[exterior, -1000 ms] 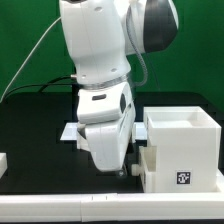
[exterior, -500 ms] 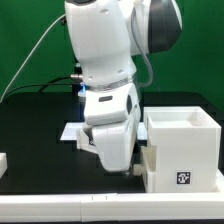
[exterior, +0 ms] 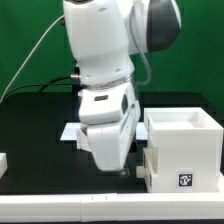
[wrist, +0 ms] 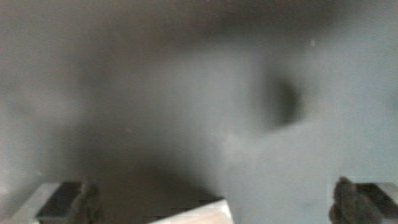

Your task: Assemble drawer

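The white drawer casing [exterior: 181, 126] stands open-topped at the exterior view's right. A small white drawer sticks out of its left side. My gripper [exterior: 127, 171] hangs low over the table just left of that drawer, mostly hidden by the wrist. In the wrist view my gripper [wrist: 215, 205] shows dark fingers [wrist: 68, 200] far apart at both sides, with a blurred grey-white surface very close between them. I cannot tell what that surface is. A second white piece [exterior: 3, 160] shows at the left edge.
The marker board [exterior: 69, 131] lies on the black table behind the arm. A white strip [exterior: 60, 210] runs along the table's front edge. A green wall [exterior: 30, 40] stands behind.
The arm shifted a little toward the exterior view's right. The casing and drawer have shifted slightly to the right.
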Robot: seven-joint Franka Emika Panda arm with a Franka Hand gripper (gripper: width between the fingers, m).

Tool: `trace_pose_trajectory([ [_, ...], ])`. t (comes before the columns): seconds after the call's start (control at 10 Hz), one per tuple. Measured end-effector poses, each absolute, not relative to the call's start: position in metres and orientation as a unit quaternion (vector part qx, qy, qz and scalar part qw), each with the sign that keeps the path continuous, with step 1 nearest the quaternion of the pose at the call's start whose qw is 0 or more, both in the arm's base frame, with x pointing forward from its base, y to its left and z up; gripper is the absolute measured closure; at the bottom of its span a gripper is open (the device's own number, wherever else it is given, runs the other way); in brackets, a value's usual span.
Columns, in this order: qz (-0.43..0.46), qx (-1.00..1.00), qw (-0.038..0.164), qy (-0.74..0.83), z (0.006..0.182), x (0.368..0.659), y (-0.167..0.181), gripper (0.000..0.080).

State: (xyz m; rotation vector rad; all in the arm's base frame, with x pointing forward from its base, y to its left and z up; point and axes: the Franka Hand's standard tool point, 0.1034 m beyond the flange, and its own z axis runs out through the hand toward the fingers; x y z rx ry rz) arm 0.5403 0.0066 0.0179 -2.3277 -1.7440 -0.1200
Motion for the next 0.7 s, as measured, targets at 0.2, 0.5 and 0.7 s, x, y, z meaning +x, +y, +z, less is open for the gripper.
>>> trace_pose_trajectory([
  [0.2,-0.044,-0.798,0.108,-0.591,0.03,0.544,-0.013,0.0151],
  [0.5,-0.049,-0.802,0.097,-0.587,0.033,0.544,-0.019,0.0151],
  [0.7,-0.049,-0.802,0.098,-0.587,0.032,0.544,-0.019,0.0151],
])
